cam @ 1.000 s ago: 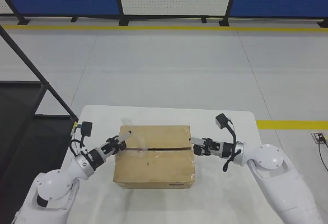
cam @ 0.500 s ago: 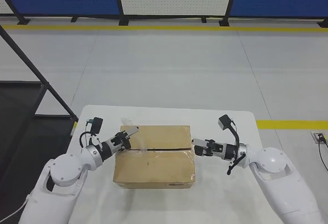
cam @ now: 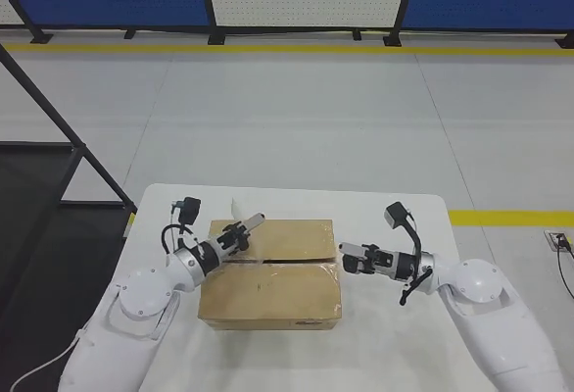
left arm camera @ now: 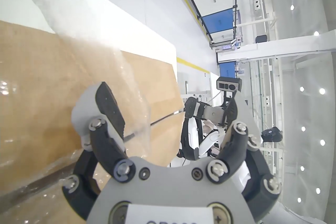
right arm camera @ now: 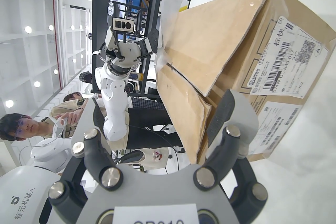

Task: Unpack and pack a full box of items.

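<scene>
Sitting mid-desk (cam: 385,211) is the box (cam: 277,284), flaps down, seam gaping a bit at its right end. Over its left top edge hangs the left gripper (cam: 249,226), fingers (left arm camera: 107,104) wide, with a peeled-up strip of clear tape (left arm camera: 52,4) right beside one, can't tell if it's stuck. At the box's right end the right gripper (cam: 347,257) is wide too, holding nothing
</scene>
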### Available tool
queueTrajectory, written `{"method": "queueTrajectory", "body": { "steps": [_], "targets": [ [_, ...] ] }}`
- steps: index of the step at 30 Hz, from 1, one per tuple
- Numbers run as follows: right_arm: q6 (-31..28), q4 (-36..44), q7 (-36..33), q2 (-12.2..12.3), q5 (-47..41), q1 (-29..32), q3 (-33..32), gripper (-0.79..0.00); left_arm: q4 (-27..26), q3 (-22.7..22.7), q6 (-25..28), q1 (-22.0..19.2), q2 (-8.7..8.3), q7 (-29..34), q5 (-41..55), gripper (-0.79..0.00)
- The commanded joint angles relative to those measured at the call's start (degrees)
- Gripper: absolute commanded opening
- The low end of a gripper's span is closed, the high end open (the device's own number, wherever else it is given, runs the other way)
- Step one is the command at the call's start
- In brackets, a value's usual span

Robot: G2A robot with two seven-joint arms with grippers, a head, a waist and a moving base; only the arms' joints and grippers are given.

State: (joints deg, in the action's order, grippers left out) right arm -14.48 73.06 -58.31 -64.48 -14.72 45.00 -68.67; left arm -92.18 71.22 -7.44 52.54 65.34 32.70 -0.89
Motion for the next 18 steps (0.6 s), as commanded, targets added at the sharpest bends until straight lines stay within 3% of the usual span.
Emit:
{"method": "queueTrajectory", "body": {
  "steps": [1, 12, 18],
  "targets": [
    [-0.27, -0.1, 0.03, 0.05, -0.28, 0.11, -0.19, 0.0, -1.13, -0.69, 0.2, 0.22, 0.1, -1.06, -1.19, 0.0],
    [-1.71, -1.21, -0.39, 0.37, -1.41, 0.65, -1.05, 0.0, -3.2, -3.53, -0.55, -0.41, 0.77, -3.37, -3.96, 0.0],
    [-2.34, -1.94, -0.66, 0.57, -1.87, 1.02, -1.58, 0.0, -3.92, 2.9, -0.63, 1.78, 0.08, -0.79, 1.97, 0.0]
  ]
}}
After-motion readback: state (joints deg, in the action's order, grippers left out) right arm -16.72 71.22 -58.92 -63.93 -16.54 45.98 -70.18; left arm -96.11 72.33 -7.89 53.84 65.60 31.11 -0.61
